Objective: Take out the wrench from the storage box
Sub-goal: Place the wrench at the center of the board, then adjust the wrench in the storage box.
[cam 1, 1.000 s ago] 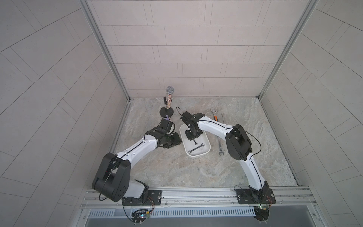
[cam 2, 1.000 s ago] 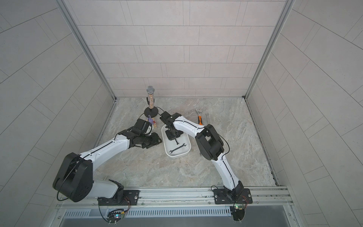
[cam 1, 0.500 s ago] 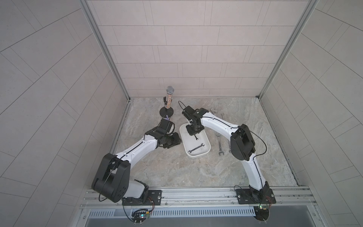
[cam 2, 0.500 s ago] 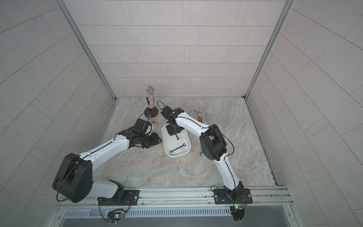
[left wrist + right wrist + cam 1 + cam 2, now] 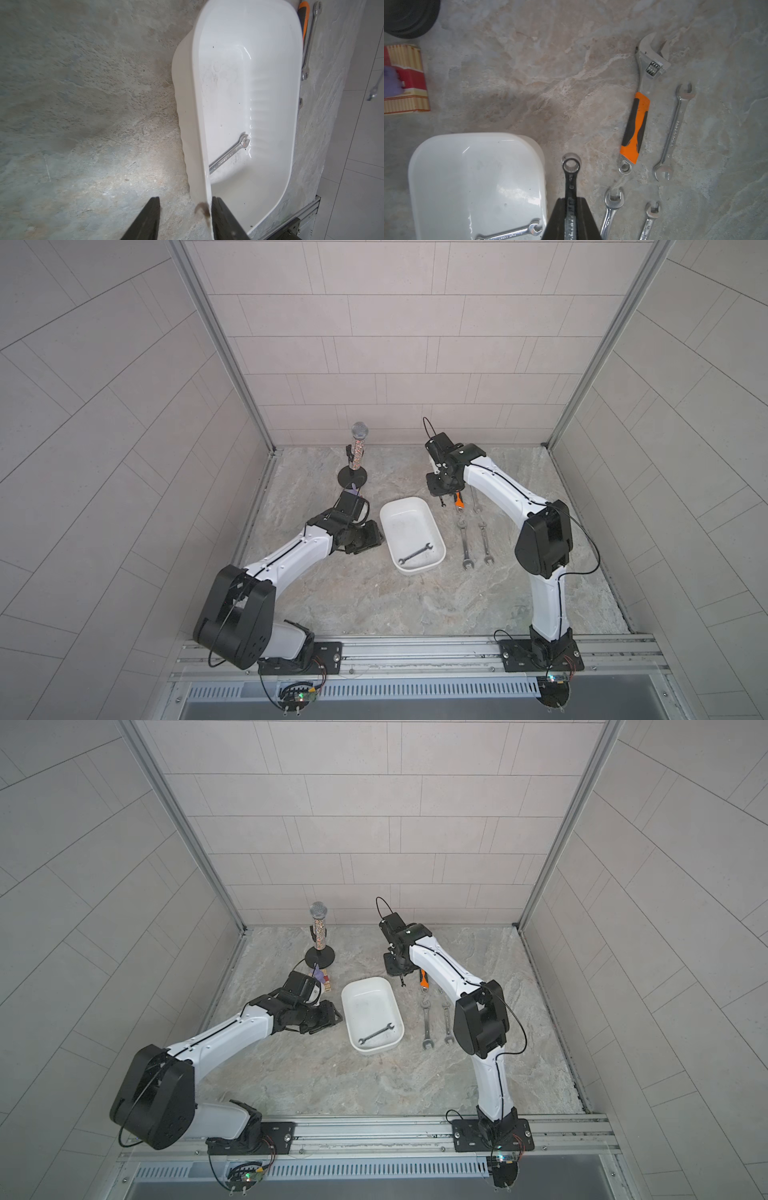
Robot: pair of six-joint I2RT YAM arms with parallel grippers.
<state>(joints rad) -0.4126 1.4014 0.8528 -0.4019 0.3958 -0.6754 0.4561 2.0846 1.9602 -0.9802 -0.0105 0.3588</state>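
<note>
1. Pale tiled walls close in a marbled grey-brown surface (image 5: 374,601). In both top views the white storage box (image 5: 409,522) (image 5: 370,1006) lies on it between the arms. The left arm stretches low and forward, with its tool (image 5: 377,537) at the box's long left side. The right arm folds at a high elbow and reaches toward the back wall, wrist pointing down. The right tool (image 5: 439,493) is clamped on a small ring-end wrench (image 5: 440,502), which is outside the box, just past its far right corner. An open-end wrench (image 5: 415,554) lies slantwise in the box's near end. The right forearm hides part of an orange-handled adjustable wrench (image 5: 458,499).

2. In the left wrist view, the left tool (image 5: 185,199) straddles the box rim (image 5: 199,124) with its jaws apart. One of the fingers (image 5: 149,218) stands clear of the outer wall, and the other is inside, against the wall. The rim cuts off one end of the open-end wrench (image 5: 228,153).

3. In the right wrist view, the right tool (image 5: 571,200) pinches the ring-end wrench's (image 5: 571,178) shank. The ring pokes out over bare surface beside the box corner, and the wrench's other end is hidden. Whether it touches the surface cannot be told. Two spanners (image 5: 610,207) are cut off by the picture's edge.
</note>
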